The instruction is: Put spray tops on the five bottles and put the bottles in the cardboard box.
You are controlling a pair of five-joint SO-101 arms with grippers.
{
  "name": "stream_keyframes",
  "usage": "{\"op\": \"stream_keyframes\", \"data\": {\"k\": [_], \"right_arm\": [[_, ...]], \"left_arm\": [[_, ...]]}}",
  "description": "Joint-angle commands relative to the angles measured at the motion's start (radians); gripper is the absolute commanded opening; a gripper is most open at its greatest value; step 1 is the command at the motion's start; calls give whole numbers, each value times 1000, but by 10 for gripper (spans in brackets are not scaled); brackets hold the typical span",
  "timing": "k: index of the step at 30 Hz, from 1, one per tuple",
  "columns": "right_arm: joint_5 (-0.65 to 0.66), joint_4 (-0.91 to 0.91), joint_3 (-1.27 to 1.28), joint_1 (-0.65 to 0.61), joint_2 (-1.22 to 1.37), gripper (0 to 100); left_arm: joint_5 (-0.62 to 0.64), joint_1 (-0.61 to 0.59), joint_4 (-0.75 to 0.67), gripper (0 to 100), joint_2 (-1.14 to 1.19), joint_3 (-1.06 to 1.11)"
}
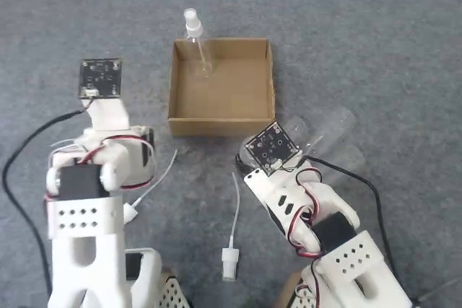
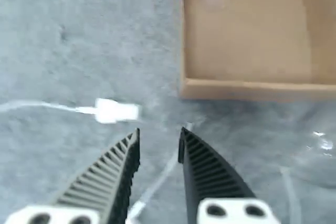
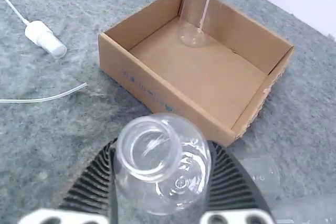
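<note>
The cardboard box [image 1: 221,126] sits at the table's far middle. One clear bottle with a spray top [image 1: 196,41] stands in its far left corner, also seen in the right wrist view [image 3: 193,32]. My right gripper [image 3: 161,150] is shut on an uncapped clear bottle [image 3: 160,166], mouth toward the camera, just short of the box's near right corner [image 1: 292,131]. My left gripper [image 2: 159,135] hangs open over the mat, a thin tube [image 2: 160,177] under it and a white spray top [image 2: 116,111] just beyond its fingertips.
Three more clear bottles [image 1: 336,124] [image 1: 351,156] lie right of the box. Three spray tops with long tubes lie on the grey mat, one left of the box, one near the left arm [image 1: 131,212] and one at the front middle [image 1: 229,261]. Cables trail beside both arms.
</note>
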Motion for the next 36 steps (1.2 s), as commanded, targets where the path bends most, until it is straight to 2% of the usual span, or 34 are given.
{"op": "stream_keyframes", "data": {"k": [1, 9, 14, 19, 27, 36], "right_arm": [[3, -28, -17, 15, -44, 26], [3, -28, -17, 16, -44, 26], [3, -28, -17, 16, -44, 26], [3, -28, -17, 16, -44, 26], [3, -28, -17, 16, -44, 26], [3, -28, -17, 8, -44, 26]], "left_arm": [[-198, -80, -29, 119, -8, -59], [-450, -123, -12, 120, 14, -70], [-582, -123, 91, 122, 187, -180], [-732, -123, 176, 197, 365, -328], [-927, -123, 183, 199, 493, -423], [-1076, -123, 176, 199, 700, -478]]}}
